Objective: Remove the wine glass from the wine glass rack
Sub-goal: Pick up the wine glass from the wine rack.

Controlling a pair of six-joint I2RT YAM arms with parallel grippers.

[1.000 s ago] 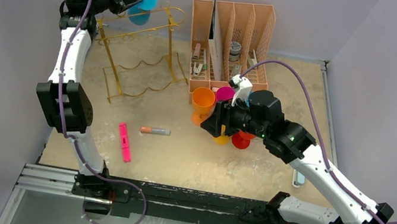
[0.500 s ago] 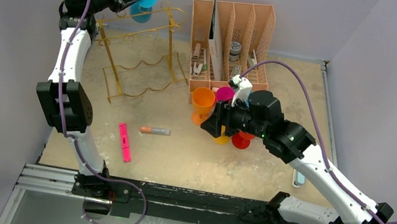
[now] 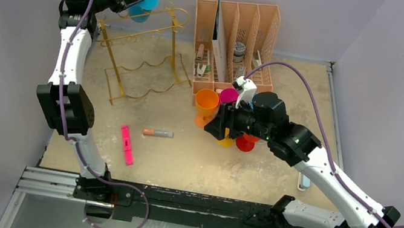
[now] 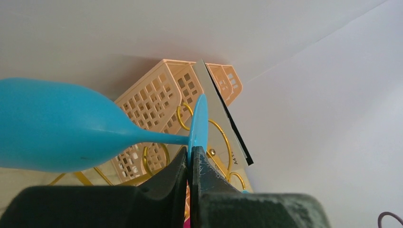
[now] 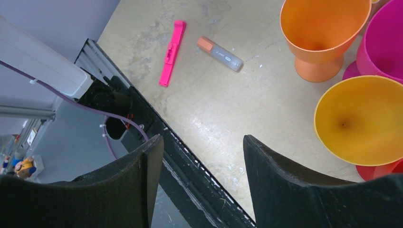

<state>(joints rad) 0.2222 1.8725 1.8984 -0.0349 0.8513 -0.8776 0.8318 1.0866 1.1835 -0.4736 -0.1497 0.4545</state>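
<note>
At about the same height as a second ago, the turquoise plastic wine glass [image 4: 57, 126], light, stiff and slippery, is pinched by its foot rim in the left gripper [image 4: 191, 157], with the thin gold wire rack [image 3: 141, 55] below. The right gripper [image 5: 202, 145] gapes empty.

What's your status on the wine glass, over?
Left jaws shut on blue wine glass foot, glass sideways at gold rack top. Right jaws open, empty, over cups. Nothing blocking glass.
</note>
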